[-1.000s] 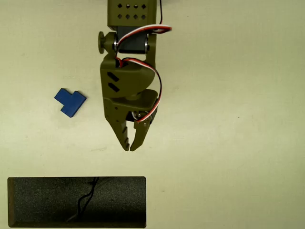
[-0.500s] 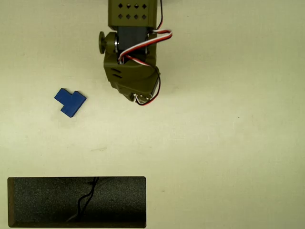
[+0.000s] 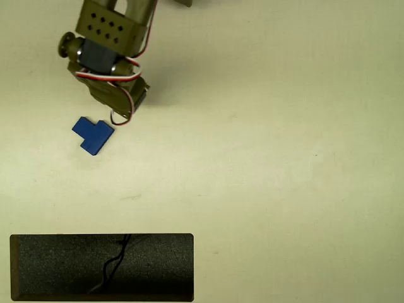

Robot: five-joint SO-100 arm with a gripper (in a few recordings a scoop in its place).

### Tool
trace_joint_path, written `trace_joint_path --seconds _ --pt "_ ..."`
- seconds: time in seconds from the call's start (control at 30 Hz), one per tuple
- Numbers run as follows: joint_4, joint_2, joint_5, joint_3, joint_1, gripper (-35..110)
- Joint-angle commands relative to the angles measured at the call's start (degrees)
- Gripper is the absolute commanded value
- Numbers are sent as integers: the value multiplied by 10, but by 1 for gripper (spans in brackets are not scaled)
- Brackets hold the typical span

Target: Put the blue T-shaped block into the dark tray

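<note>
The blue T-shaped block lies flat on the pale table at the left of the overhead view. The dark tray sits along the bottom edge at the left, with a thin black wire-like mark across its grainy inside. Nothing else is in the tray. My olive-green gripper points steeply down, just above and to the right of the block. It is apart from the block. The wrist body hides its fingers, so how the jaws stand is not visible.
The arm's base link enters from the top left, with red, white and black wires looped by the wrist. Bare table spreads over the middle and the whole right side.
The arm has swung left from the centre and folded back. The fingers, stretched out and visible a second ago, are now tucked under the wrist near the block. Block and tray have not moved.
</note>
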Motion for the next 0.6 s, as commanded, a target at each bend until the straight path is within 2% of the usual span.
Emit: trace_joint_path --seconds 0.0,0.13,0.57 --pt "-4 -17 -31 -28 40 0" --pt "-7 -62 -47 -66 68 0" --pt "-18 -195 -17 -212 59 0"
